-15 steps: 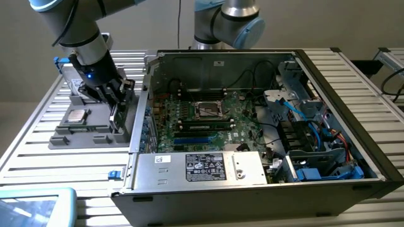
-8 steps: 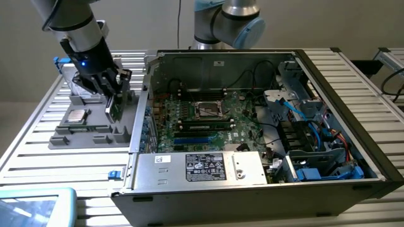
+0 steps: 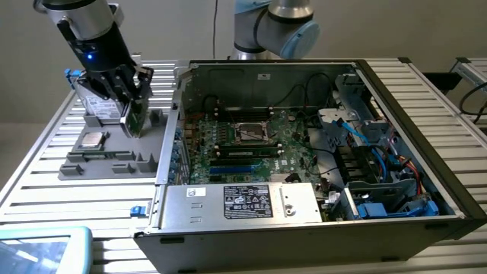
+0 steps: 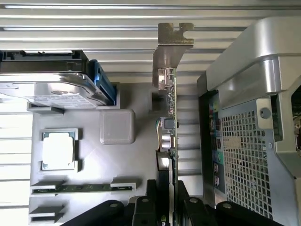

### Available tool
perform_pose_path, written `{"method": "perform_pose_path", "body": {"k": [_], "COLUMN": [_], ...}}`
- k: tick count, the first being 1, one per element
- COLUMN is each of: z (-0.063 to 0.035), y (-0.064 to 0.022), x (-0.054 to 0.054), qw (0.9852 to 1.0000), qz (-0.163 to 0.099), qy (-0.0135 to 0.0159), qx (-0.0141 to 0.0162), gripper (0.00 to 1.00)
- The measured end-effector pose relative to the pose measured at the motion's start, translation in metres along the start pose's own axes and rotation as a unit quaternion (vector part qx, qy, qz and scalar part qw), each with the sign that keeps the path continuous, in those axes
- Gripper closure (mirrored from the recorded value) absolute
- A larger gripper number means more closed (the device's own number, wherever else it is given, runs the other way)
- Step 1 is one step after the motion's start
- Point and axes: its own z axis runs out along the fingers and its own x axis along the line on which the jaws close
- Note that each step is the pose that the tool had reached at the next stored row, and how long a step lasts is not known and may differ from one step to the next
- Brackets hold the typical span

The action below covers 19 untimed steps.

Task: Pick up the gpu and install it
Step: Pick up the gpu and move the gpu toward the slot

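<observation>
My gripper (image 3: 129, 94) pinches the gpu (image 3: 134, 121) upright over the grey tray (image 3: 91, 168), to the exterior view's left of the computer case (image 3: 304, 251). I judge it light, stiff and fragile (hold the board edges).

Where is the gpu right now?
On the exterior view's left, the gpu is held on edge in the hand over the grey parts tray, between the hard drive and the open computer case.

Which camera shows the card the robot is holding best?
The wrist view: the gpu stands edge-on, with its metal bracket clear of the gripper. The exterior view shows the card partly hidden in that gripper.
</observation>
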Motion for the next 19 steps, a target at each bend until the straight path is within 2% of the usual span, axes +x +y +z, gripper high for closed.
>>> {"method": "perform_pose_path", "body": {"k": [8,12,16,19], "z": [-0.0362,-0.0543,-0.0729,-0.0837], "y": [0.0014,-0.0016,-0.0043,-0.0052], "x": [-0.002,-0.010,-0.019,-0.024], "qw": [1.0000,1.0000,1.0000,1.0000], "qz": [0.000,0.000,0.000,0.001], "qy": [-0.0001,0.0009,0.0031,0.0072], "qx": [0.0000,0.0000,0.0001,-0.0001], "gripper": [0.73,0.73,0.73,0.73]}}
